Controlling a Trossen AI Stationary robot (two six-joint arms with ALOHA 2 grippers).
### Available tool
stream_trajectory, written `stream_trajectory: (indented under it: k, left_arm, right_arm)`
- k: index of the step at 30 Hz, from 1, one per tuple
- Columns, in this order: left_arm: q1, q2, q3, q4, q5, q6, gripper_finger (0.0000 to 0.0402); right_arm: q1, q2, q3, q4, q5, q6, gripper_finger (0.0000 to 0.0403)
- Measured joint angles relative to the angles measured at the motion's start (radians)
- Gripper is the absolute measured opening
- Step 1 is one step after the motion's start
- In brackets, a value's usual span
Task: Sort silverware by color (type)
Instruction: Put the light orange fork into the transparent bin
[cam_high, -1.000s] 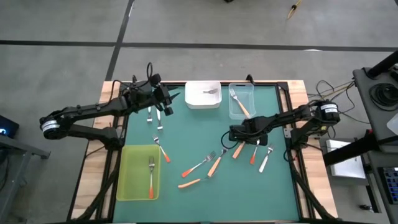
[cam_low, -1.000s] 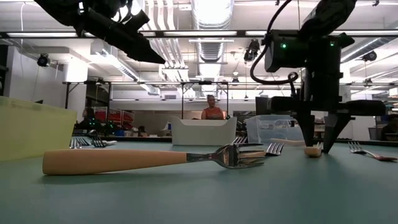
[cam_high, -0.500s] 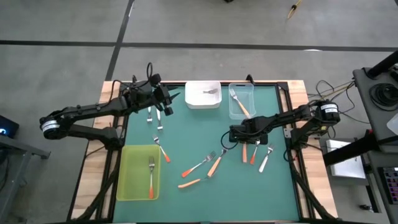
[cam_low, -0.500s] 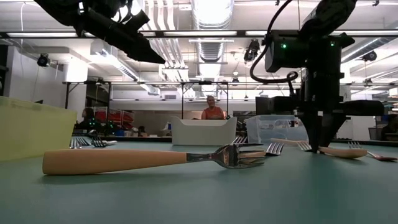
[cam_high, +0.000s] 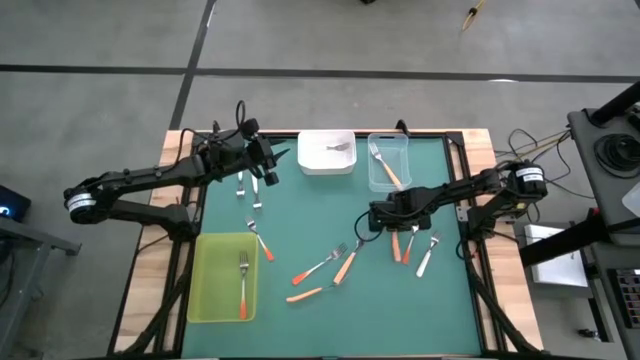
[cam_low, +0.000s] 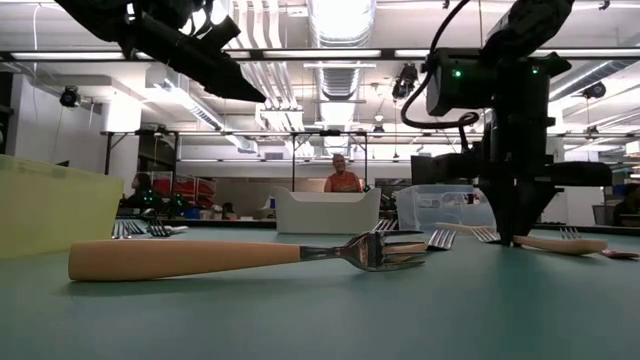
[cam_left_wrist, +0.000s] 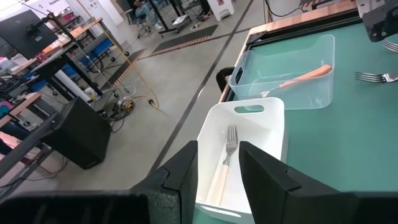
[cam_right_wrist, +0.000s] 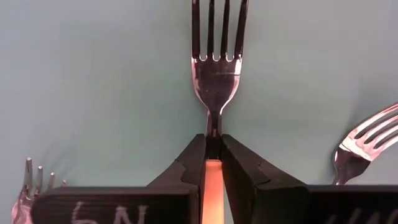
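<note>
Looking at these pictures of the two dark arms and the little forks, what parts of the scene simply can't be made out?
- Right wrist view: most of the light orange plastic handle of the fork is hidden between the right tool's shut fingers.
- Low view: the contents of the yellow-green plastic tray are hidden by its wall.
- Left wrist view: the left tool blocks the near end of the white plastic tray.
- High view: fork tines are too small to count.

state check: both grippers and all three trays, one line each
right gripper: shut on light orange fork, low at the mat
left gripper: open, empty, left of white tray
white tray: holds one white-handled fork
clear tray: holds one orange-handled fork
yellow-green tray: holds one red-orange fork
</note>
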Motion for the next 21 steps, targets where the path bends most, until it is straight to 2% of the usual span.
stream_trajectory:
  k: [8,16,21]
  left_arm:
    - [0.000,0.000,0.000,0.005,0.000,-0.001,0.0100]
    - [0.000,0.000,0.002,0.008,0.000,-0.009,0.0100]
    - [0.000,0.000,0.002,0.014,0.000,-0.010,0.0100]
  right_arm:
    - [0.000,-0.066,-0.003,-0.018,0.007,-0.029,0.0028]
    - [0.000,-0.165,-0.002,-0.019,-0.031,-0.083,0.0028]
    - [0.000,-0.219,0.048,-0.020,-0.032,-0.148,0.0028]
